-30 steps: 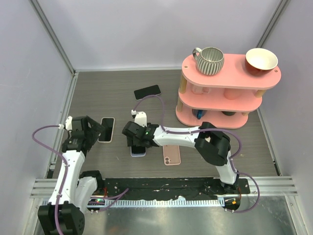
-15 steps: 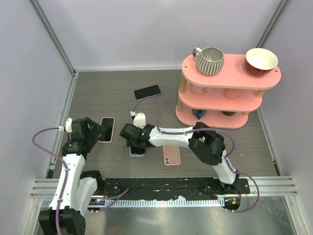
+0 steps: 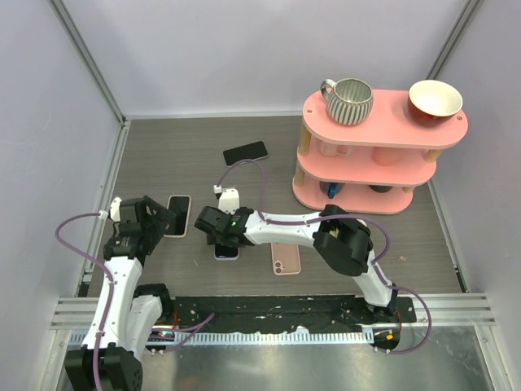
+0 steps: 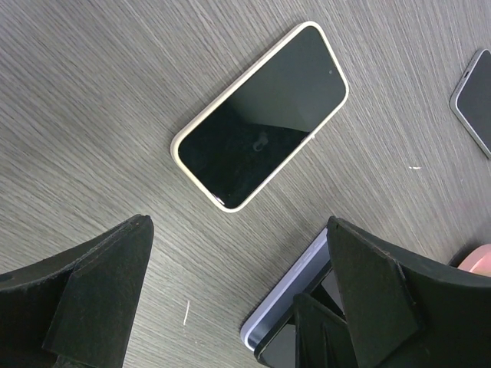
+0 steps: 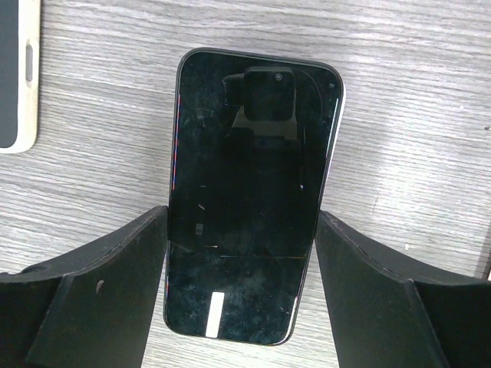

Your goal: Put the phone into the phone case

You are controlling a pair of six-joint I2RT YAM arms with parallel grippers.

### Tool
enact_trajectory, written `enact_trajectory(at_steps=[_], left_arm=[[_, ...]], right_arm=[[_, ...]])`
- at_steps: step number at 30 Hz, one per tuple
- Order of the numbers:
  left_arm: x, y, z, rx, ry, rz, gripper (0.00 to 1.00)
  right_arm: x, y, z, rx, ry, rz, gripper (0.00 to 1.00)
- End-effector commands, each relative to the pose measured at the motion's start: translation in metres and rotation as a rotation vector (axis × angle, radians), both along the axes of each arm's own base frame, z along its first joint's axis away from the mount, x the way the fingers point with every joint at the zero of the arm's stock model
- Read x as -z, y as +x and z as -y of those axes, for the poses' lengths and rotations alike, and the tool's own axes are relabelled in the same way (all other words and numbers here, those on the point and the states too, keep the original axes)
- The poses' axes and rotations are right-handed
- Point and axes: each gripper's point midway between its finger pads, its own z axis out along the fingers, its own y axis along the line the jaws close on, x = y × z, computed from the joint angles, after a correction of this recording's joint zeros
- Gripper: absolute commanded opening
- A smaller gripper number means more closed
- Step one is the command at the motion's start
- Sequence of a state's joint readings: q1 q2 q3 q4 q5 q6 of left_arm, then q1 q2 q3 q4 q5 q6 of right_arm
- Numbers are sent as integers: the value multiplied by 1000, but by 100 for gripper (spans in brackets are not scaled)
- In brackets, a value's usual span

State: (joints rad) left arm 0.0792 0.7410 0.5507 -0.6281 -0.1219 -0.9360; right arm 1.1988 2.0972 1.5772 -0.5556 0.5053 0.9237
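A phone with a black screen and a lavender edge [image 3: 228,252] lies on the table just right of a cream-rimmed case with a dark-screened phone in it. My right gripper [image 3: 220,235] is over the phone. In the right wrist view its fingers [image 5: 115,284] press both long sides of the phone [image 5: 249,153]. The case edge shows at top left [image 5: 15,69]. My left gripper [image 3: 159,218] is open and empty beside the case's left side. In the left wrist view [image 4: 238,307] the case [image 4: 261,115] lies ahead and the phone's lavender edge [image 4: 295,287] is at lower right.
A black phone [image 3: 246,152] lies further back, and a pink phone [image 3: 285,257] lies face down near the front. A pink tiered shelf [image 3: 383,151] with a striped mug [image 3: 350,99] and a bowl [image 3: 435,99] stands at the right.
My right gripper and the phone have slid a little to the left, toward the case. My left gripper has barely moved.
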Motion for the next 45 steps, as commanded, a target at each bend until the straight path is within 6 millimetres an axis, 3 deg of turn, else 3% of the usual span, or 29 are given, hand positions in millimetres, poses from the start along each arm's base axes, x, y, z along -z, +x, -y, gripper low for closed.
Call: enact_trajectory(at_steps=[1,15,21,31,35,40,45], left_arm=[[-8,6,0,0,-5,46,100],[-10,5,2,9,-7,61,100],[-10,6,3,14,-8,64,100],[-10,11,16,78,-53,93,100],[-22,19,36,212,-91,162,100],[-30,23,47,270,-123,234,98],[-19,20,62,322,-199,205,89]], right_arm=[[-39,14,-17,45,96,76,57],[-17,16,-20,45,64,76,57],[-8,14,-15,73,46,55,67],[-31,17,-12,114,80,79,83],[-36,17,-12,118,94,80,85],[-37,17,-10,107,76,87,87],[-53,17,3,49,41,111,86]])
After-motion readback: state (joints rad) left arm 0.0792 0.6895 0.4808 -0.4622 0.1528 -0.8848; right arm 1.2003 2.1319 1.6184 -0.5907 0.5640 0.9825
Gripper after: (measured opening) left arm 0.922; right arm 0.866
